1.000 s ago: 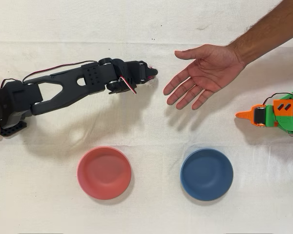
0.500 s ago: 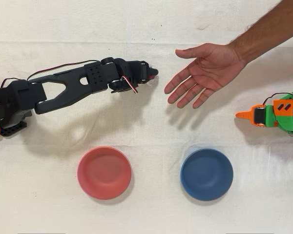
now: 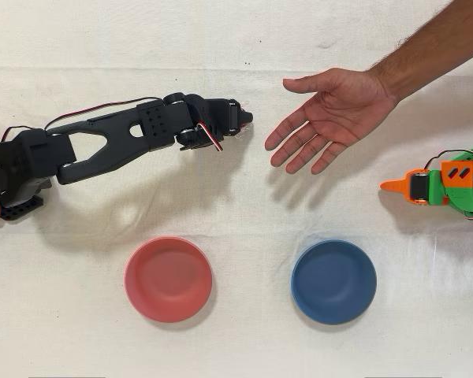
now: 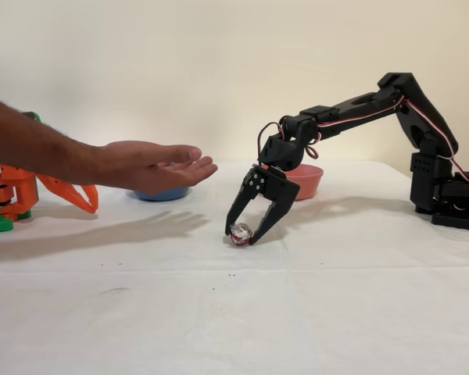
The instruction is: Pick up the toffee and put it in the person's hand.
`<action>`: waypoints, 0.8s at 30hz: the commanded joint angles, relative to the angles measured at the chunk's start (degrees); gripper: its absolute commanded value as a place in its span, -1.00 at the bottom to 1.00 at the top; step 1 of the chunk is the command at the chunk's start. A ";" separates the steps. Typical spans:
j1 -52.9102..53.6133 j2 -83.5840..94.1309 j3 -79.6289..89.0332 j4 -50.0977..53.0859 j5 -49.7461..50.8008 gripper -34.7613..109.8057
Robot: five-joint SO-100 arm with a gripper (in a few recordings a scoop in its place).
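Black two-finger gripper [image 4: 250, 234] down at the white cloth, jaws closed on the tiny red toffee in its shiny crinkled wrapper [image 4: 240, 233].

The fixed view shows the sweet on the cloth below the person's bare, open-palmed hand [image 4: 152, 166], just past its fingertips; overhead, the gripper [image 3: 247, 118] hides it, short of the hand [image 3: 331, 116].

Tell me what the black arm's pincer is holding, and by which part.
The toffee is held by its sides. The pincer is closed on it, its tips down at the table on either side of the toffee, which lies on the cloth. The hand is empty.
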 commanded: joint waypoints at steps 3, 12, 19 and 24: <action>-0.53 6.50 -6.94 1.85 -1.76 -0.36; 0.62 14.33 -7.91 4.66 -4.66 -0.36; 2.37 17.40 -11.34 6.33 -6.24 -0.36; 3.87 18.54 -13.36 6.06 -6.68 -0.37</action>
